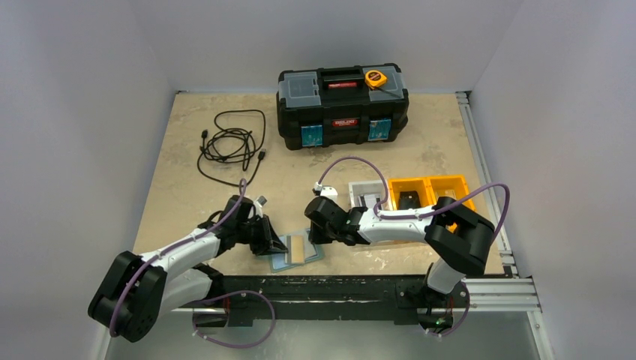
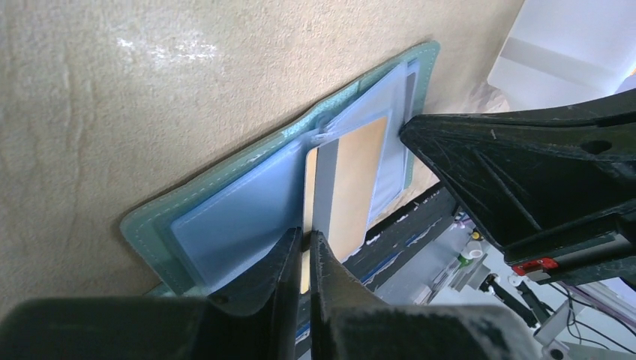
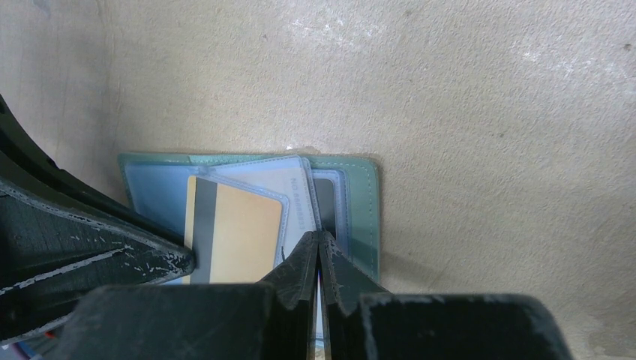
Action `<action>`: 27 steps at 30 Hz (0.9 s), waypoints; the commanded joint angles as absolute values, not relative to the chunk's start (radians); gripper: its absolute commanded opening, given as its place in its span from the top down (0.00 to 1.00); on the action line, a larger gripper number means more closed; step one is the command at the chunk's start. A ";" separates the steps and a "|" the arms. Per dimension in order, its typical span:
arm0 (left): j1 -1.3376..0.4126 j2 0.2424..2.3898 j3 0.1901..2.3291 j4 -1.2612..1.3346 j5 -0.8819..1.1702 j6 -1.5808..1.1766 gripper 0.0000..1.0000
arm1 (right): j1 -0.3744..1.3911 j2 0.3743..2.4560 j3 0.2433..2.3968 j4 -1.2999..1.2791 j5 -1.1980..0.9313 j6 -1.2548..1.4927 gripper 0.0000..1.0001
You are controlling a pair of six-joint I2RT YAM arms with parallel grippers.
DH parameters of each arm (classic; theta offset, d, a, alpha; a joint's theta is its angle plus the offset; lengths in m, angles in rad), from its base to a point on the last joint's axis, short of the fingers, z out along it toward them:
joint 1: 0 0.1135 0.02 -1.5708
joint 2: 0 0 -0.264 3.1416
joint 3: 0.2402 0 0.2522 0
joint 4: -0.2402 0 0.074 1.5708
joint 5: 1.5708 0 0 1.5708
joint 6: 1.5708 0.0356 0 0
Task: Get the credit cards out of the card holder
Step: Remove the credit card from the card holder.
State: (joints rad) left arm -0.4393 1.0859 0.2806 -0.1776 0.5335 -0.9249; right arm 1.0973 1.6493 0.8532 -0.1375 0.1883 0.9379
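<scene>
— What is seen at the left?
— A black cable [image 1: 231,145] is coiled on the table [image 1: 180,202], at 11 o'clock from the card holder [image 2: 232,221].
— How is the left claw [image 2: 305,234] set?
— It is nearly closed, with only a thin slit left between the jaws. Its tips are set against the striped edge of the tan card [image 2: 352,180]. Whether that card is pinched cannot be told.
— Where is the card holder placed?
— It is laid open and flat by the table's near edge, between the two claws, at 6 o'clock from the toolbox [image 1: 343,105]. The tan card is laid across its middle, one end tucked under a clear sleeve. A dark card [image 3: 327,196] is lodged in the right-hand pocket.
— And the right claw [image 3: 319,238]?
— It is fully closed and the edge of a clear sleeve is held. Its tips are set on the holder's right half, just beside the dark card.
— What is found further right?
— A white bin [image 1: 365,193] and orange bins [image 1: 431,187] are set at 2 o'clock from the holder.
</scene>
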 commanded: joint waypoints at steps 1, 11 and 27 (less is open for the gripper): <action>-0.433 1.095 0.273 -0.110 0.564 -0.947 0.95 | 1.093 1.717 0.820 -0.270 0.199 0.905 1.00; -0.433 1.018 0.363 -0.354 0.453 -0.897 1.00 | 1.091 1.707 0.806 -0.271 0.205 0.909 1.00; -0.431 0.951 0.499 -0.646 0.286 -0.802 1.00 | 1.085 1.697 0.789 -0.259 0.204 0.913 1.00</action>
